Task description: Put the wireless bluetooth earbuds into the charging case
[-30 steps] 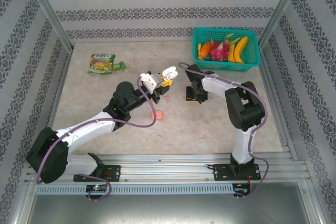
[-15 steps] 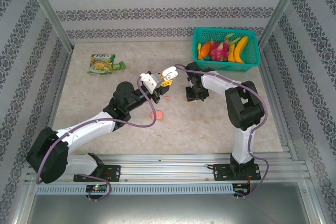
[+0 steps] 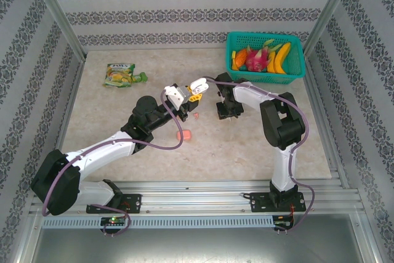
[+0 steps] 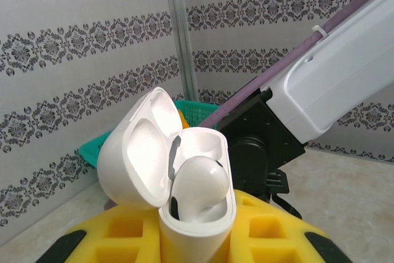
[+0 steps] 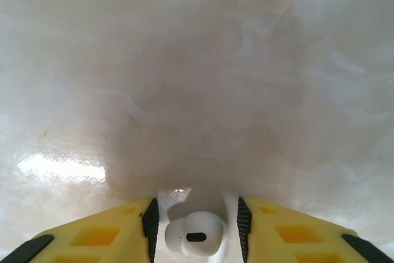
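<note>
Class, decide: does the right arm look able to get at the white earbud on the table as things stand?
Likely yes: the right gripper is down at the table, its fingers flanking the earbud, with nothing between.

Even, bright overhead light fills the top view, which is sharp throughout, with only soft, short shadows on the tabletop point(image 3: 234, 152). The right wrist view is pale and washed out, with a white glare patch at the left and a broad grey shadow mid-frame. The white earbud point(image 5: 196, 233) is slightly soft. In the left wrist view the charging case point(image 4: 191, 232) is crisp and evenly lit, with gentle shading inside its lid.
</note>
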Robot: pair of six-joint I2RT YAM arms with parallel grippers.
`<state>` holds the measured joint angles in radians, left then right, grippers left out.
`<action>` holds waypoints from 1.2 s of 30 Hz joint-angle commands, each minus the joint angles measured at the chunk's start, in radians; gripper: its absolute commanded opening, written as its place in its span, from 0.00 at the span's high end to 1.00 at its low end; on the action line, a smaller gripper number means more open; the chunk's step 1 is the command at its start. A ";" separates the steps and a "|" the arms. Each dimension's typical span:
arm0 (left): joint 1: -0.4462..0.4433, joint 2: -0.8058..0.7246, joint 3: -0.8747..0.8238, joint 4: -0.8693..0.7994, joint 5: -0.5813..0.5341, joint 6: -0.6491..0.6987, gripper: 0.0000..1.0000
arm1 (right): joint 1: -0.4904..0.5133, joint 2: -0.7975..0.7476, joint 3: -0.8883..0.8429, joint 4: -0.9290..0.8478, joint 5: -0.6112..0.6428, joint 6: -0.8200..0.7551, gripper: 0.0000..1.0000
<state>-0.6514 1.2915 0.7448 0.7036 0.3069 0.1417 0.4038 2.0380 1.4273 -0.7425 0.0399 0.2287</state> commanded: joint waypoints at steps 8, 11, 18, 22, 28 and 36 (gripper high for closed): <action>0.013 -0.006 0.037 0.019 0.013 -0.010 1.00 | 0.003 0.018 0.015 -0.026 0.031 -0.009 0.62; 0.012 -0.008 0.036 0.019 0.012 -0.010 1.00 | 0.002 0.016 0.012 -0.029 0.027 -0.009 0.62; 0.013 -0.009 0.036 0.019 0.013 -0.013 1.00 | 0.002 -0.004 -0.010 -0.023 0.015 -0.009 0.62; 0.013 -0.008 0.040 0.019 0.015 -0.016 1.00 | 0.001 -0.018 -0.018 -0.023 0.010 -0.009 0.62; 0.013 -0.008 0.043 0.015 0.017 -0.017 1.00 | 0.002 -0.027 -0.030 -0.019 0.003 -0.010 0.62; 0.012 -0.008 0.046 0.013 0.019 -0.021 1.00 | 0.001 -0.025 -0.040 -0.012 -0.002 -0.009 0.62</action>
<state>-0.6514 1.2915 0.7593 0.7025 0.3073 0.1379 0.4034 2.0296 1.4124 -0.7288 0.0360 0.2283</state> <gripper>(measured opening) 0.221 0.375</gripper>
